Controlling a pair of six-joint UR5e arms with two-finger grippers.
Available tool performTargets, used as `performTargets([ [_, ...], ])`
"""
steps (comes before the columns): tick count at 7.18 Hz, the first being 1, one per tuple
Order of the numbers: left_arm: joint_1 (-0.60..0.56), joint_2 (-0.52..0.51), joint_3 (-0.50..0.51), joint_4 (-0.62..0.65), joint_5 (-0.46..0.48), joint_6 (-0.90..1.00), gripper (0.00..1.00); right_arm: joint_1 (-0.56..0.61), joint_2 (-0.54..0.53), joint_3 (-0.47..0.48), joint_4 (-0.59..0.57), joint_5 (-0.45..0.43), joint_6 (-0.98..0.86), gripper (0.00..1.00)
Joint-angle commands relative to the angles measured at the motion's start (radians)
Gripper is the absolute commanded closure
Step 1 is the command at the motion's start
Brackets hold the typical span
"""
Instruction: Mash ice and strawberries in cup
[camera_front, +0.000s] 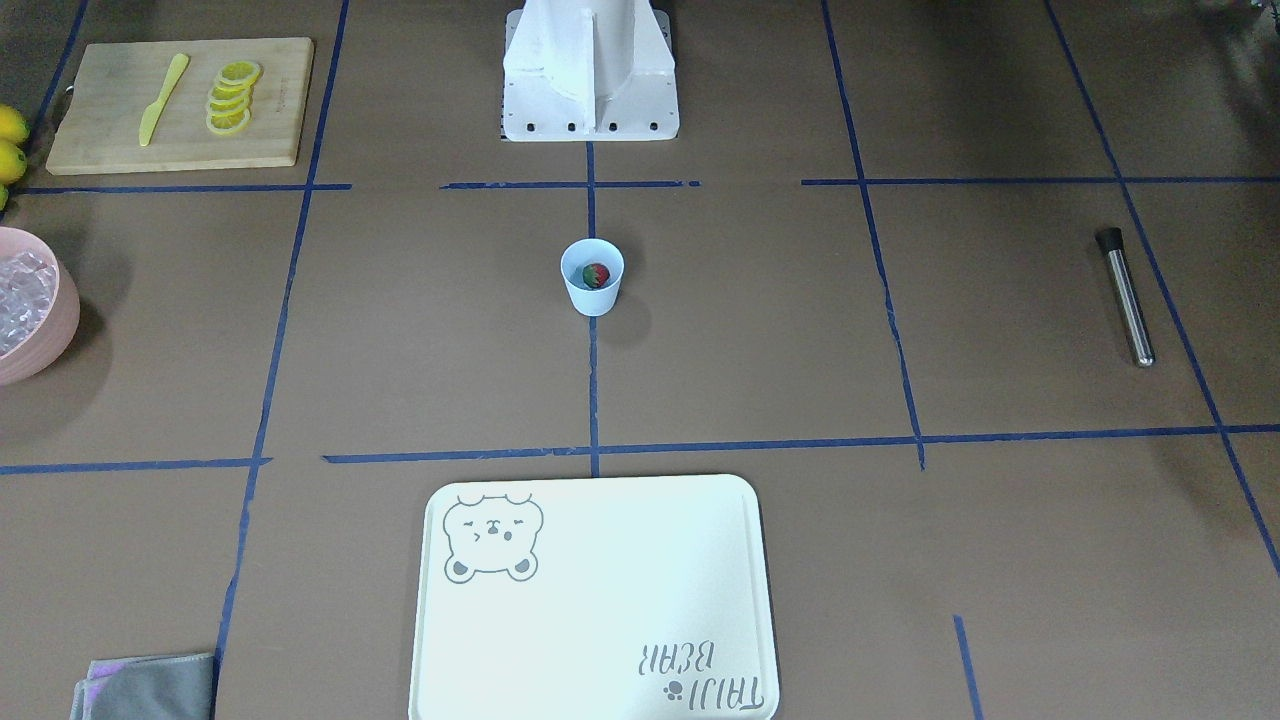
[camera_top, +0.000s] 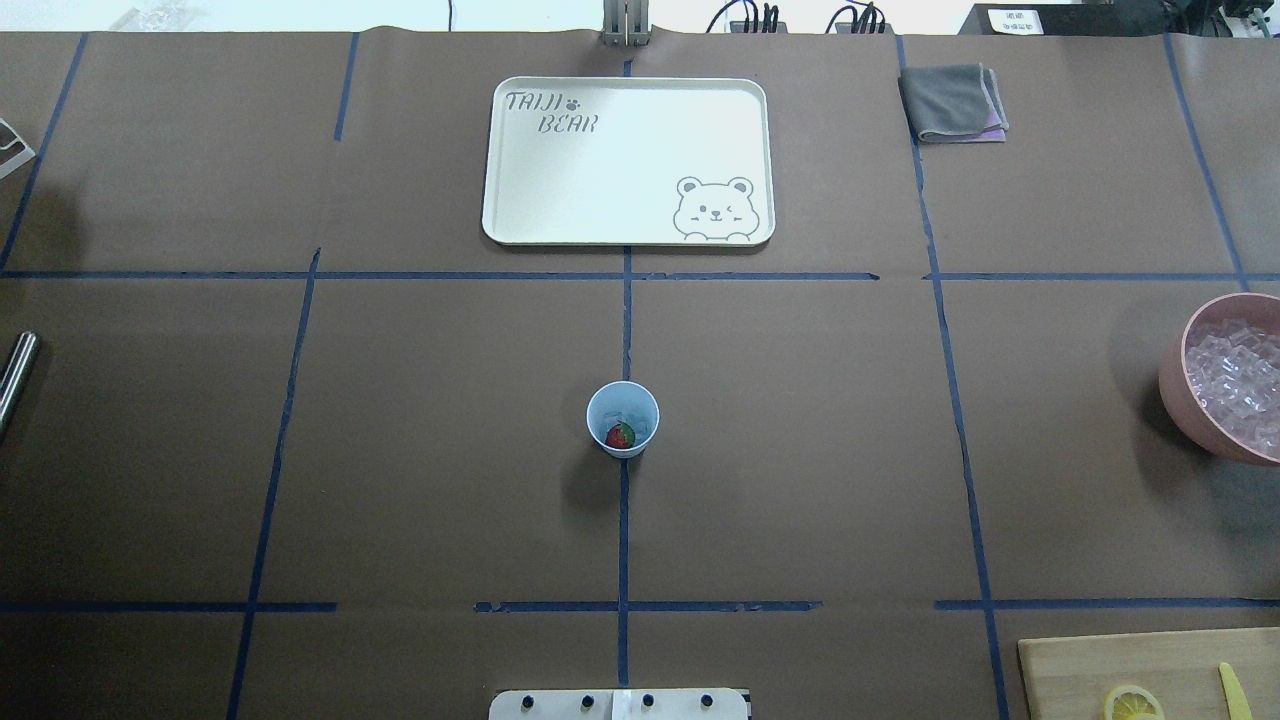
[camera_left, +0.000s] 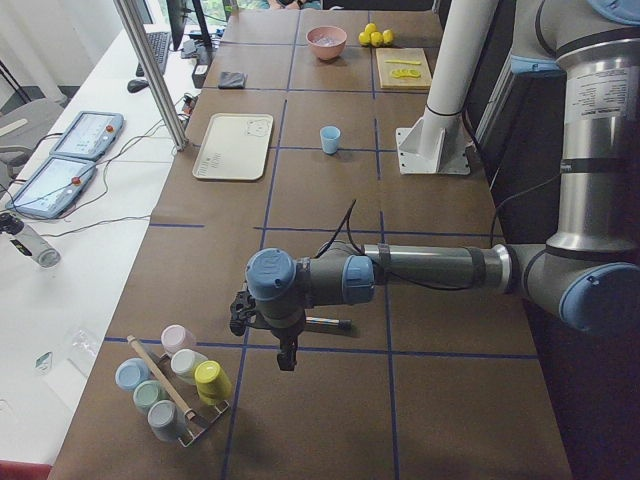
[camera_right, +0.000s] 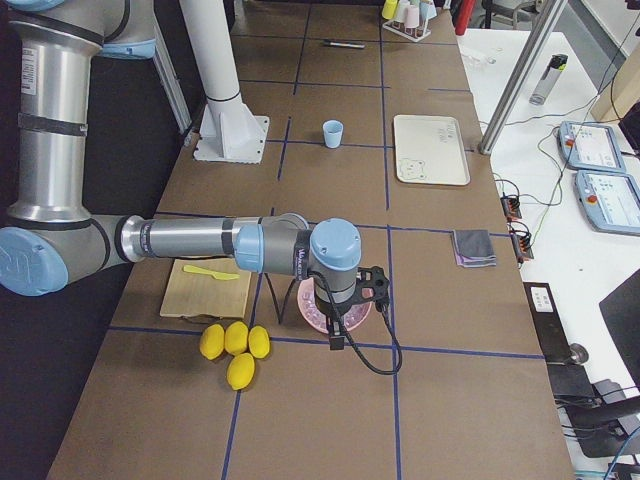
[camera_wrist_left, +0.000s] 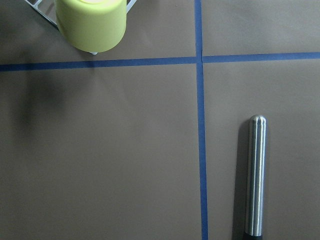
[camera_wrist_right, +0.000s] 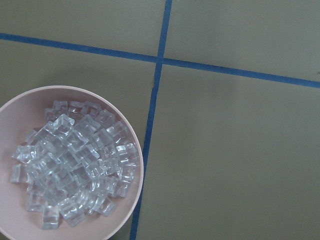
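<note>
The pale-blue cup (camera_front: 592, 292) stands upright at the table's middle, also in the overhead view (camera_top: 604, 408). A red strawberry (camera_front: 596, 274) lies inside it, with what looks like a little ice. A heap of ice cubes (camera_wrist_right: 75, 165) fills the pink bowl (camera_wrist_right: 131, 210) at the table's right end (camera_top: 1170, 380). A steel muddler (camera_wrist_left: 256, 175) lies flat at the left end (camera_front: 1127, 297). My left gripper (camera_left: 285, 348) hangs over the muddler; I cannot tell if it is open. My right gripper (camera_right: 340, 335) hangs over the pink bowl; I cannot tell its state.
A pale tray (camera_top: 520, 180) lies beyond the cup. A wooden board (camera_front: 100, 110) holds lemon slices (camera_front: 232, 97) and a yellow knife (camera_front: 163, 98). Whole lemons (camera_right: 235, 345) lie beside the bowl. A rack of coloured cups (camera_left: 175, 385) stands near the left gripper. A grey cloth (camera_top: 950, 102) lies far right.
</note>
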Motion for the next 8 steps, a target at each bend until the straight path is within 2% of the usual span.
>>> performTargets([
  [1,0.001,-0.001,-0.003,0.0,0.0,0.003,0.0,-0.002,0.0,0.0,0.0,0.002,0.002,0.01],
  [8,0.001,0.001,-0.001,0.0,-0.004,0.005,0.0,-0.018,0.0,-0.002,0.0,0.002,0.008,0.01],
])
